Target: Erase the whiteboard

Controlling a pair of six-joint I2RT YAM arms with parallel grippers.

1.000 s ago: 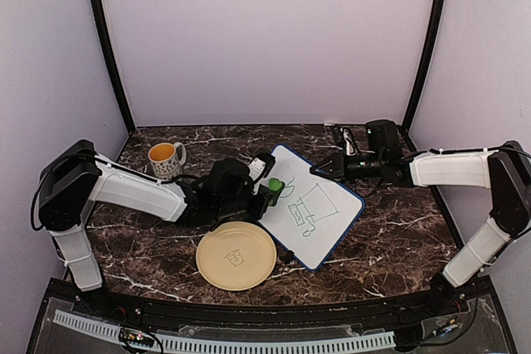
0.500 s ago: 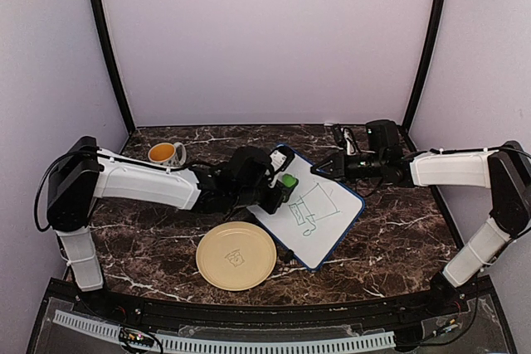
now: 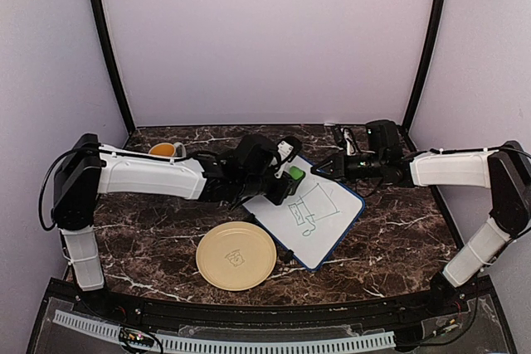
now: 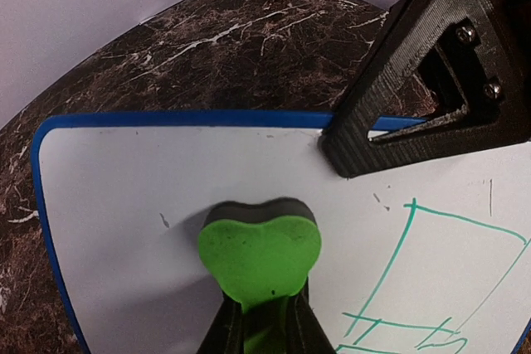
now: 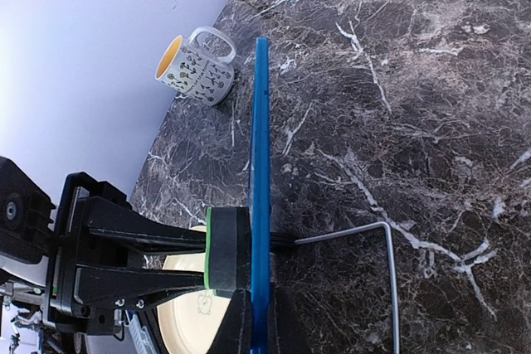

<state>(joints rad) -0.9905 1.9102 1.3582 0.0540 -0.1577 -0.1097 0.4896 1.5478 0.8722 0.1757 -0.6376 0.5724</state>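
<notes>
The whiteboard (image 3: 319,217), white with a blue frame, stands tilted at the middle of the table and bears green doodles (image 3: 305,211). My left gripper (image 3: 286,180) is shut on a green heart-shaped eraser (image 4: 259,254) with a black felt pad. The pad presses on the board's upper left part, left of the doodles (image 4: 431,288). My right gripper (image 3: 319,170) is shut on the board's blue top edge (image 5: 260,205). In the right wrist view the eraser (image 5: 226,248) sits flat against the board's face.
A pale-yellow plate (image 3: 236,256) lies in front of the board. A patterned mug (image 3: 164,151) stands at the back left, also in the right wrist view (image 5: 195,68). A bent metal wire stand (image 5: 365,238) props the board from behind.
My left gripper has slid the eraser up and to the right across the board, from its left edge toward the top corner. The right arm and the board have not moved.
</notes>
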